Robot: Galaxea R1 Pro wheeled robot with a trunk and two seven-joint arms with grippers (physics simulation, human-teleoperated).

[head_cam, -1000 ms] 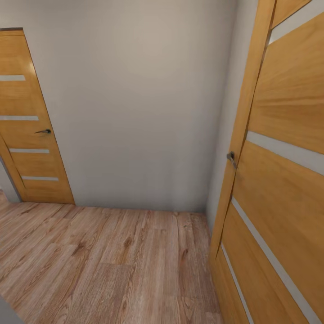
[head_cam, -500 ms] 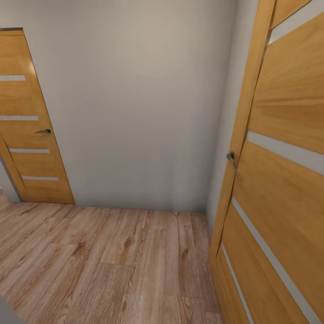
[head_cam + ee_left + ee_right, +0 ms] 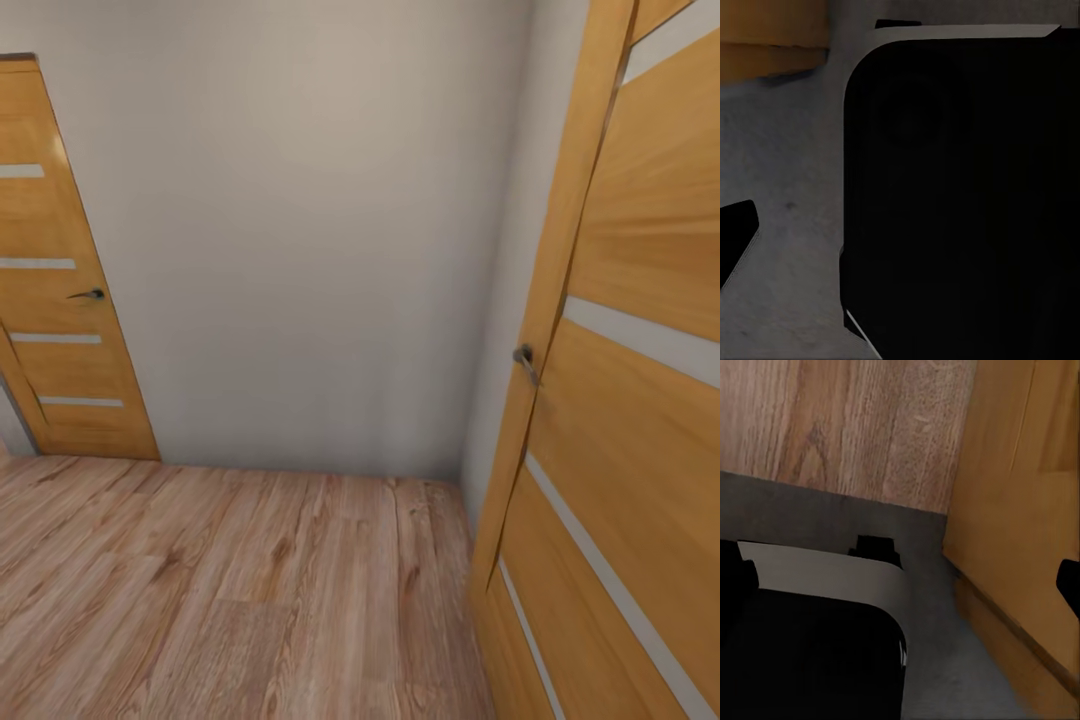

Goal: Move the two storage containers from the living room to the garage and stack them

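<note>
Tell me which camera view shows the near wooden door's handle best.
The head view: the near door stands at the right with its metal handle clear against the grey wall. The right wrist view catches just a plain stretch of honey-wood panel, no handle; the left wrist view gives nothing identifiable of it.

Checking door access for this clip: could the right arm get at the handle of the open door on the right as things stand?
Probably yes. The handle sits on the edge of the near door, with bare wood floor before it and nothing between. Whether the arm's reach suffices cannot be told.
</note>
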